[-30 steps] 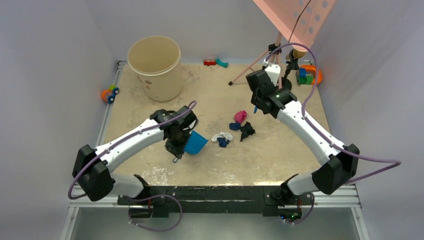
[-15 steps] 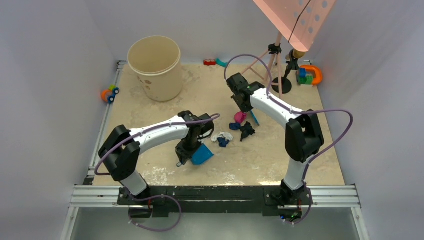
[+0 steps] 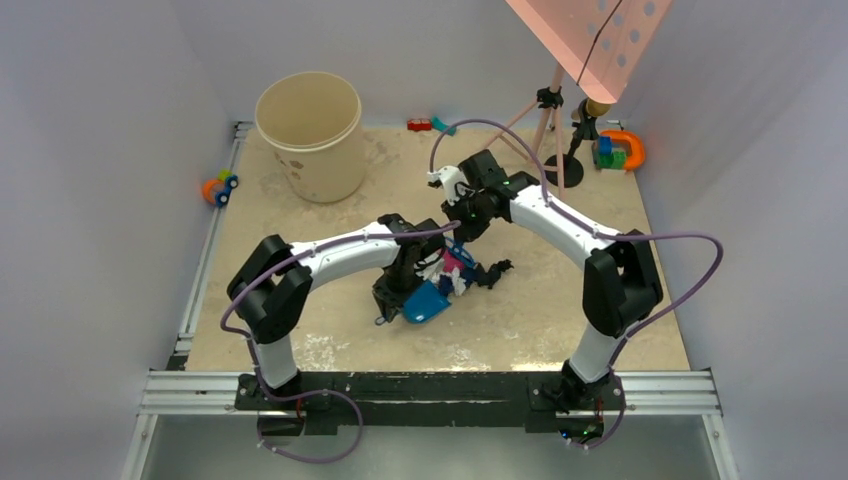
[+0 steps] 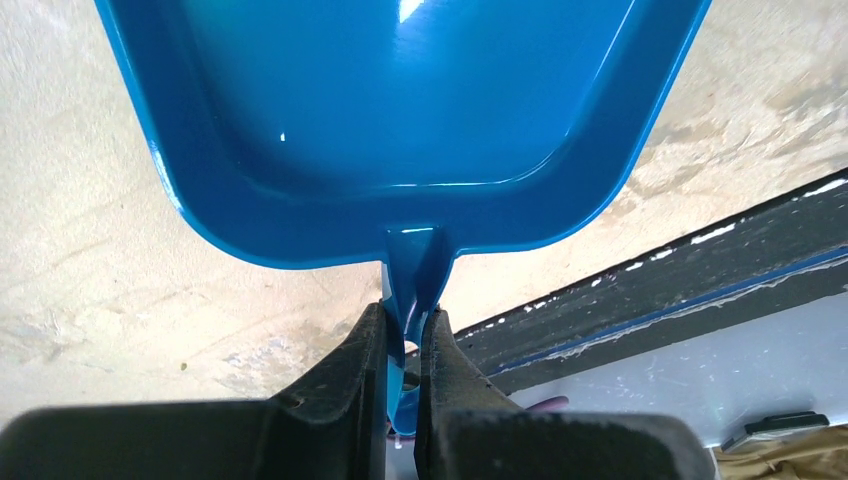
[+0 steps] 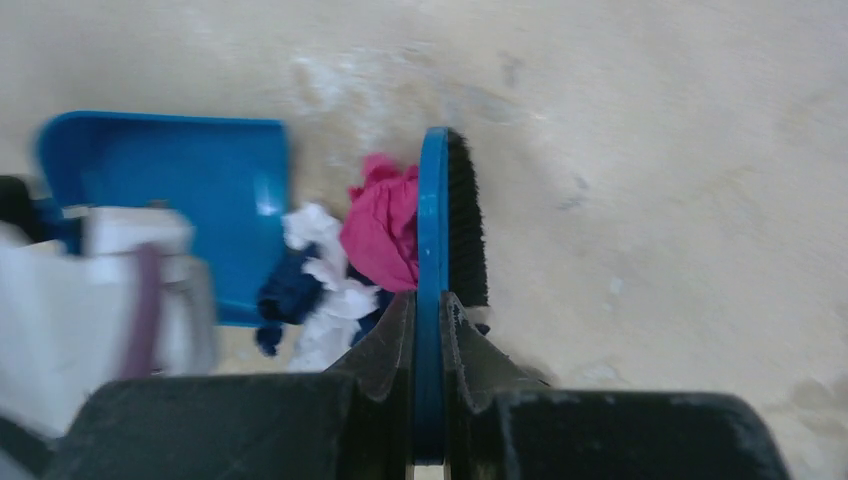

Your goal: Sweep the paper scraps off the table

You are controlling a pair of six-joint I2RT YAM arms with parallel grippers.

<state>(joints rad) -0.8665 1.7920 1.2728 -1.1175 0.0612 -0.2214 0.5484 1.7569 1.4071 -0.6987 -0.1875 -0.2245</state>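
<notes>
The paper scraps lie bunched in the middle of the table (image 3: pixel 560 300): a pink wad (image 3: pixel 454 262), white bits (image 3: pixel 434 268) and a black wad (image 3: pixel 492 271). My left gripper (image 3: pixel 387 308) is shut on the handle of the blue dustpan (image 3: pixel 426 300), whose mouth touches the pile. In the left wrist view the dustpan (image 4: pixel 400 100) looks empty, its handle between my jaws (image 4: pixel 405 322). My right gripper (image 3: pixel 462 226) is shut on the blue hand brush (image 5: pixel 433 215). In the right wrist view the brush presses the pink wad (image 5: pixel 380 225), white scraps (image 5: pixel 325 292) and navy scraps (image 5: pixel 287 292) towards the dustpan (image 5: pixel 170 190).
A beige bucket (image 3: pixel 310 135) stands at the back left. A toy car (image 3: pixel 218 187) sits beyond the left rail. A pink tripod (image 3: pixel 530 115), a black stand (image 3: pixel 568 155) and coloured toys (image 3: pixel 615 150) are at the back right. A small red and teal toy (image 3: pixel 430 125) lies at the back edge.
My right arm swung left and brought the brush down behind the pink wad, pushing scraps left. My left arm slid the dustpan right, up against the pile.
</notes>
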